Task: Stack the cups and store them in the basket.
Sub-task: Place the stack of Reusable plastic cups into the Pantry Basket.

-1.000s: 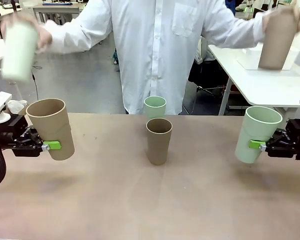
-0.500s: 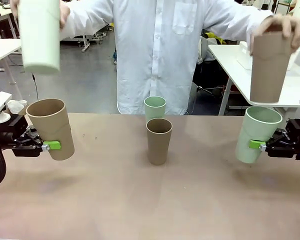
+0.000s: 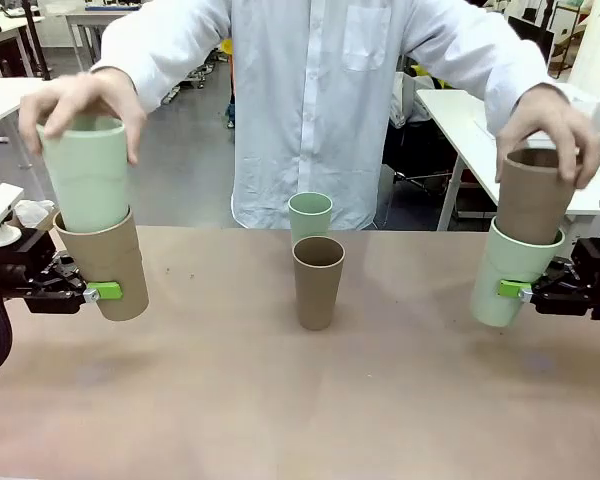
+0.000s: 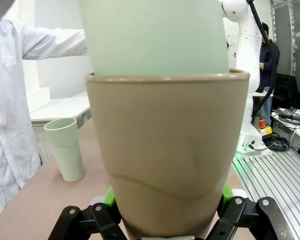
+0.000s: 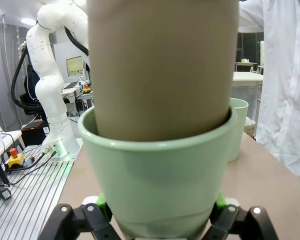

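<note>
The person (image 3: 320, 100) at twelve o'clock is reaching over the table (image 3: 300, 400), nesting cups into mine. At nine o'clock one hand (image 3: 80, 100) is pushing a mint cup (image 3: 85, 175) into the tan cup (image 3: 105, 260) my left gripper (image 3: 108, 291) is clamping; at three o'clock the other hand (image 3: 550, 120) is seating a brown cup (image 3: 532, 200) in the green cup (image 3: 495, 300) my right gripper (image 3: 507, 289) is clamping. A spare tan cup (image 3: 317, 280) and a spare mint cup (image 3: 310, 213), just toward twelve, are waiting at centre. I am judging stacking about halfway; next I am needing steady, level holds. I am reading no brand or lettering anywhere
</note>
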